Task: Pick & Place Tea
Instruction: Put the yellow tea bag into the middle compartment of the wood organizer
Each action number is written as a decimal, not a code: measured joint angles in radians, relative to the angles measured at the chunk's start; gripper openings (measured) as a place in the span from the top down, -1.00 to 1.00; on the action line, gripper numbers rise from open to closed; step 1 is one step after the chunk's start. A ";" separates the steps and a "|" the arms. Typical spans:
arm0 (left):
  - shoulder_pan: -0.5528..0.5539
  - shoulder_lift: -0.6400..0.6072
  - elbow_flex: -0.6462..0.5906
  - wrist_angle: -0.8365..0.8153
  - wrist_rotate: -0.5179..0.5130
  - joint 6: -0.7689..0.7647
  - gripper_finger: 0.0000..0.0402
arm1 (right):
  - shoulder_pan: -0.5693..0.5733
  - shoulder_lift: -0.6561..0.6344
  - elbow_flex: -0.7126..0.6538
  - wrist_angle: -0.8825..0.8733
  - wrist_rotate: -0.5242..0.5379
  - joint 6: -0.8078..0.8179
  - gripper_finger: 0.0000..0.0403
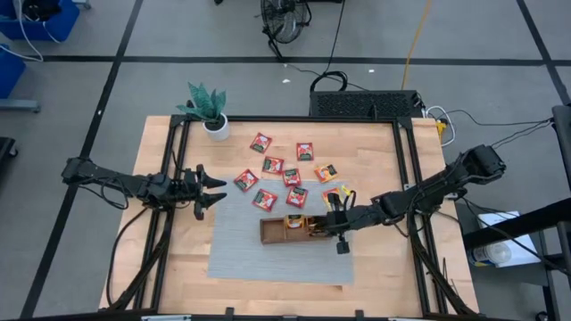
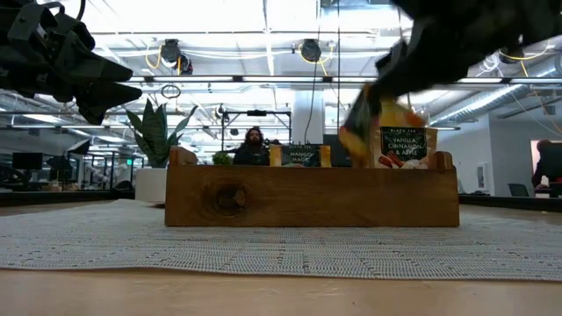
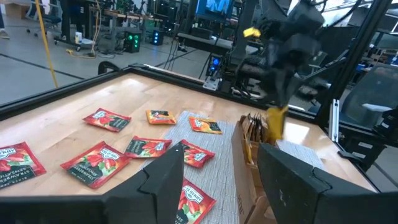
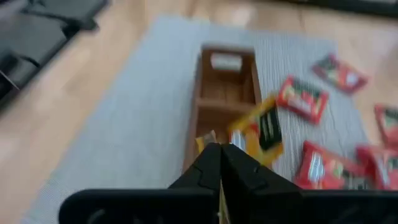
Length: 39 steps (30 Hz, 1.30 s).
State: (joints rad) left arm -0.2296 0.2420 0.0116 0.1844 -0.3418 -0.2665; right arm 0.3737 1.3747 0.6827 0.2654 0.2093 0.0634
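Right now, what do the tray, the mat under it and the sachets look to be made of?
Tray: brown wood, matte, with visible grain and a knot. Mat: grey woven fabric or fibre, judging by its ribbed texture. Sachets: printed, slightly glossy paper or foil, hard to tell which.

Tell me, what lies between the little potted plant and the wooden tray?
Red tea sachets scattered on the table, seen from above between plant and tray.

Red tea sachets [image 1: 274, 165] with white and dark green print lie on the pale wood desk [image 1: 375, 156] and the grey woven mat [image 1: 234, 241]. The brown wooden tray [image 1: 272, 232] holds orange-yellow sachets [image 1: 293, 223], one apparently dark-labelled. Both end effectors are black.
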 joint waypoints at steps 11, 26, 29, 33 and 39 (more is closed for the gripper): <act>0.000 0.000 0.000 0.000 0.000 0.000 -0.02 | 0.024 0.058 0.010 0.327 0.033 -0.022 1.00; 0.000 0.000 0.000 0.000 0.000 0.000 -0.02 | 0.021 0.484 0.009 0.870 0.342 -0.072 1.00; 0.000 0.000 0.000 0.000 0.000 0.000 -0.02 | 0.021 0.513 0.009 0.883 0.362 -0.052 1.00; 0.000 0.000 0.000 0.000 0.000 0.000 -0.02 | 0.022 0.544 0.009 0.879 0.441 -0.065 1.00; 0.000 0.000 0.000 0.000 0.000 0.000 -0.02 | 0.023 0.558 0.009 0.886 0.471 -0.082 1.00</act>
State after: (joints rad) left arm -0.2296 0.2420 0.0115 0.1844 -0.3419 -0.2665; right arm 0.3969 1.9327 0.6918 1.1516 0.6807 -0.0189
